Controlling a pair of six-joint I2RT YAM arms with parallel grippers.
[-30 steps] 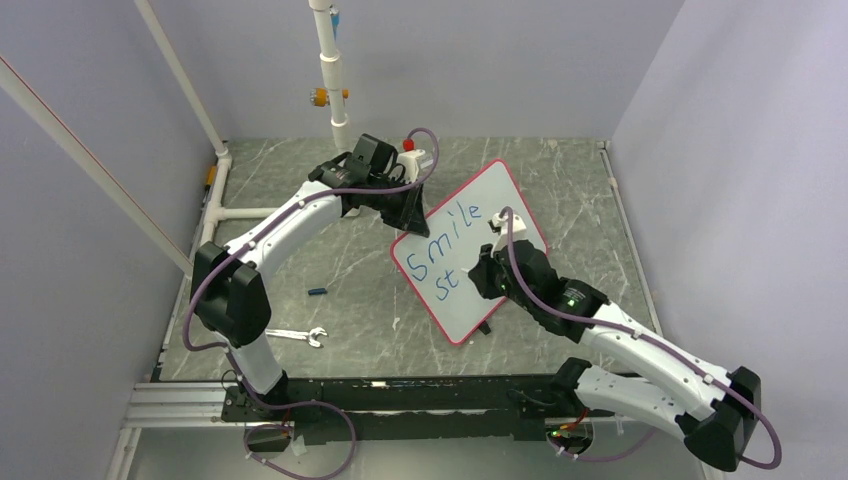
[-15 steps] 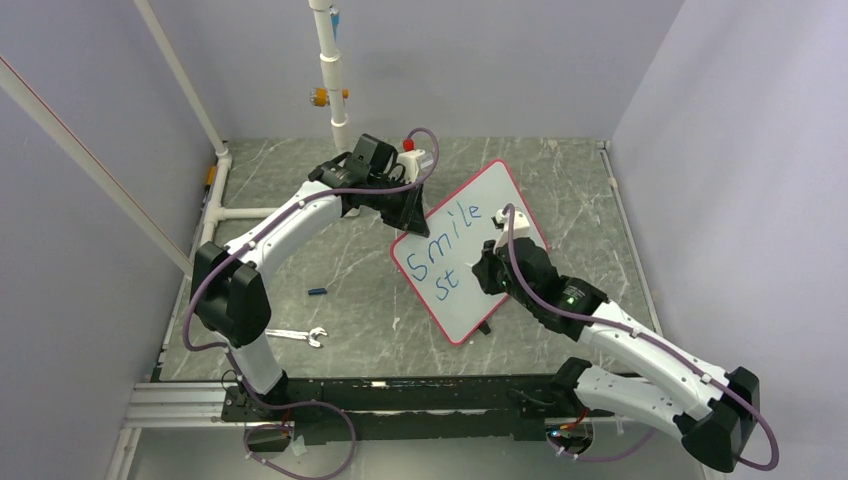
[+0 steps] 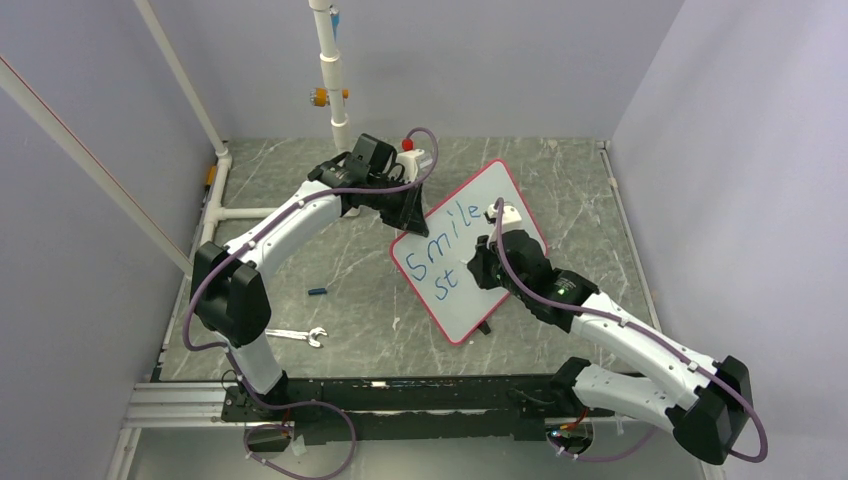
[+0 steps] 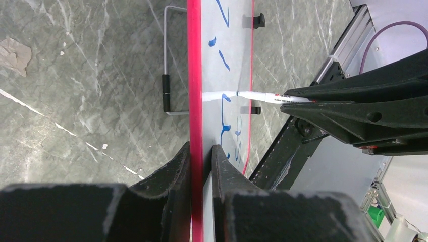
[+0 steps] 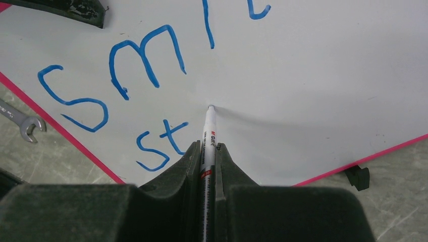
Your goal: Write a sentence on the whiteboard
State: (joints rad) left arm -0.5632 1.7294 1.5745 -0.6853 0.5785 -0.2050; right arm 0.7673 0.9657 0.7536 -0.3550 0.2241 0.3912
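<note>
Reading my screens, I make out the sentence as thin blue handwriting in two lines: "Smile" above, and only "st" beneath it. It sits on the left half of the whiteboard, whose right half is bare white inside the thin red rim. The board lies right of centre on the table, turned on the diagonal between my two arms.

On the right wrist feed, the marker has its tip touching the white surface just right of the "t", below the "i". The right gripper has its fingers closed tight on the marker barrel, one on each side, with the pen pointing straight out ahead of them.

The left gripper is clamped on the board's red rim, one finger on the back and one on the written face. From above, that grip falls on the board's upper left edge, near the "S". The left wrist view looks along the board edge-on. It shows a wire stand behind the panel and a small black foot at the far rim. The same feed shows the pen meeting the face from the right.

Further out, a wrench lies flat on the table near the left arm's base, well apart from the board. A small dark blue piece rests between the two; I cannot tell what it is.
</note>
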